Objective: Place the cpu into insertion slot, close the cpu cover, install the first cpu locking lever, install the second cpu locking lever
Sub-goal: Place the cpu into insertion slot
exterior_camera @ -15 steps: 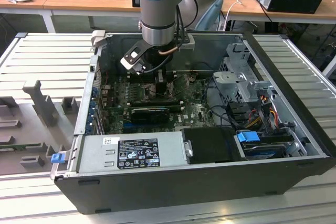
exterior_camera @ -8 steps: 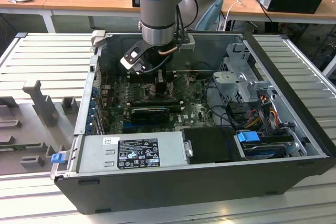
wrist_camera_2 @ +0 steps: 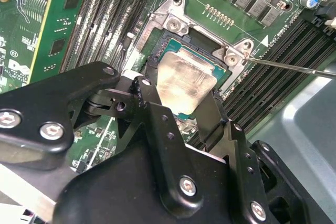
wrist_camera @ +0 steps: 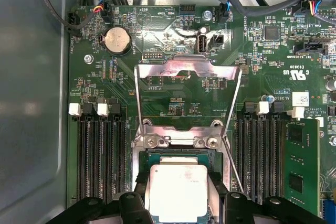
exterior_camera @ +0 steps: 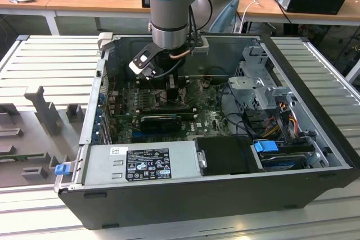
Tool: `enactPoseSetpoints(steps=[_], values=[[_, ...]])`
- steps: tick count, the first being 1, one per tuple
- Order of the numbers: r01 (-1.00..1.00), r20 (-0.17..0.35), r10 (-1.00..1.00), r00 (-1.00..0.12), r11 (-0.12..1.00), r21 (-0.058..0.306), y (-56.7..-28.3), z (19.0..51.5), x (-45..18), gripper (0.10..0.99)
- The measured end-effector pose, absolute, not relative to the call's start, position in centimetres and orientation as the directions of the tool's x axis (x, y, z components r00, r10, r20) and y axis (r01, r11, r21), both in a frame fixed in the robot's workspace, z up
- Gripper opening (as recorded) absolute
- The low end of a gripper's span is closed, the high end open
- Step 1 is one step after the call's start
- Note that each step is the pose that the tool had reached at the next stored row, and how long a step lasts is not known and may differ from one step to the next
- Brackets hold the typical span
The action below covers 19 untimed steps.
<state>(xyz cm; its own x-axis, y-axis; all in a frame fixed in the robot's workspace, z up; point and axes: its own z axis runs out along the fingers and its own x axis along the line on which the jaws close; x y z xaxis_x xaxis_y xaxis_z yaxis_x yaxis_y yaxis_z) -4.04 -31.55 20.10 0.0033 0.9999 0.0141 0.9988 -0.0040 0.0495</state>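
The tool [wrist_camera_2: 181,94] is closed on the cpu [wrist_camera: 176,195], its black fingers [wrist_camera: 140,184] pressed against two opposite edges of the chip. The chip lies flat within the insertion slot [wrist_camera_2: 176,38], though whether it is fully seated cannot be told. The cpu cover [wrist_camera: 184,69] stands swung open just beyond the slot with a thin wire lever [wrist_camera: 233,163] slanting beside it, and in the exterior view the arm [exterior_camera: 169,4] reaches down into the open computer case [exterior_camera: 315,155] lying on the ribbed counter [exterior_camera: 50,54].

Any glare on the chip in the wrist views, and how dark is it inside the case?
Second wrist view: strong sheen across the chip, edges readable. First wrist view: chip pale, evenly lit. Exterior view: the arm shades the board beneath it.
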Motion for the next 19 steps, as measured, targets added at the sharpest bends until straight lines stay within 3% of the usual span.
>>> enactPoseSetpoints(steps=[9,10,19], values=[[0.999,0.014,1.000,0.003,-0.004,0.050,-31.55,20.09,-4.04,0.541],[0.999,0.014,1.000,0.003,-0.004,0.049,-31.55,20.09,-4.04,0.604],[0.999,0.014,1.000,0.003,-0.004,0.050,-31.55,20.08,-4.04,0.604]])
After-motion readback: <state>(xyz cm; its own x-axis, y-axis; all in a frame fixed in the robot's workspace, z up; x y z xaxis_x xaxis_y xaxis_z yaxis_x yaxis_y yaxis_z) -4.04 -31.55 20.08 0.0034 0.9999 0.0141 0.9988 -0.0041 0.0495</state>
